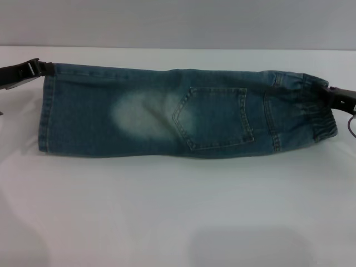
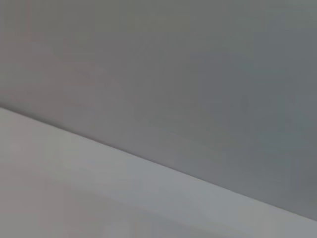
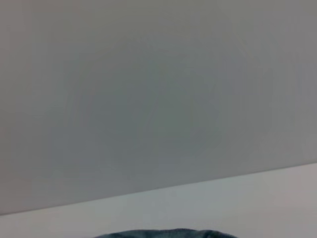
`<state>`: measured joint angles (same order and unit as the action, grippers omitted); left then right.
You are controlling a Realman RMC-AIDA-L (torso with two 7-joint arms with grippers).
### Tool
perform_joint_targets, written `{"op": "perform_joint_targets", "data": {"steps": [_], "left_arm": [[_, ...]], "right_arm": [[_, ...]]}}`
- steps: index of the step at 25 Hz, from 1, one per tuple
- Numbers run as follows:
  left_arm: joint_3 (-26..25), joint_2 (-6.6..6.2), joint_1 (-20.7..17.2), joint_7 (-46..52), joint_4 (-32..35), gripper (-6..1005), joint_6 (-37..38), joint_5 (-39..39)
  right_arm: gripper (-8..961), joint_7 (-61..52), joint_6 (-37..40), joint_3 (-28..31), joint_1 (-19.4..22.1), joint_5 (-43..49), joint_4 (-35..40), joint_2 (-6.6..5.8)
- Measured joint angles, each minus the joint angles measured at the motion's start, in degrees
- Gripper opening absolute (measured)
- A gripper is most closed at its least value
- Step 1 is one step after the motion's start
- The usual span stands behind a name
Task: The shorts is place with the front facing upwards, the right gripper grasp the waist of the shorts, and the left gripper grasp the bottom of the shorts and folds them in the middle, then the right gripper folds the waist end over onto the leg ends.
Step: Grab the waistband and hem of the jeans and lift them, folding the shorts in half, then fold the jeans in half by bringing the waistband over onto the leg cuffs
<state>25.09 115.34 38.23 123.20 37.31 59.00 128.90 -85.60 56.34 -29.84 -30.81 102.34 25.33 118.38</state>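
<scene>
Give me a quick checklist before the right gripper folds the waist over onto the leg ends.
1. Blue-green denim shorts already folded lengthwise into one strip: ok.
2. Black right gripper at the gathered elastic waist: ok.
3. Black left gripper at the far corner of the hemmed leg ends: ok.
4. Either grip firm: cannot tell.
5. Strip lying flat on the white table: not yet.
</scene>
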Motion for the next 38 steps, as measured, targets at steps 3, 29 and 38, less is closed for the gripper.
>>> {"op": "perform_joint_targets", "data": {"steps": [3, 29, 38], "left_arm": [[0.74, 0.32, 0.15, -0.79, 0.01, 59, -1.46, 0.0], [1.91, 2.48, 0.09, -15.47, -1.74, 566, -6.73, -6.26], [1.98, 2.45, -2.26, -27.16, -1.7, 687, 5.63, -19.75]], "right_arm": [[3, 0.49, -0.51, -0.33, -0.14, -1.6, -0.4, 0.0], [555, 5.12, -3.89, -0.42, 0.05, -9.78, -2.06, 0.16], [555, -11.3, 12.46, -2.04, 2.05, -0.79, 5.09, -5.37]]}}
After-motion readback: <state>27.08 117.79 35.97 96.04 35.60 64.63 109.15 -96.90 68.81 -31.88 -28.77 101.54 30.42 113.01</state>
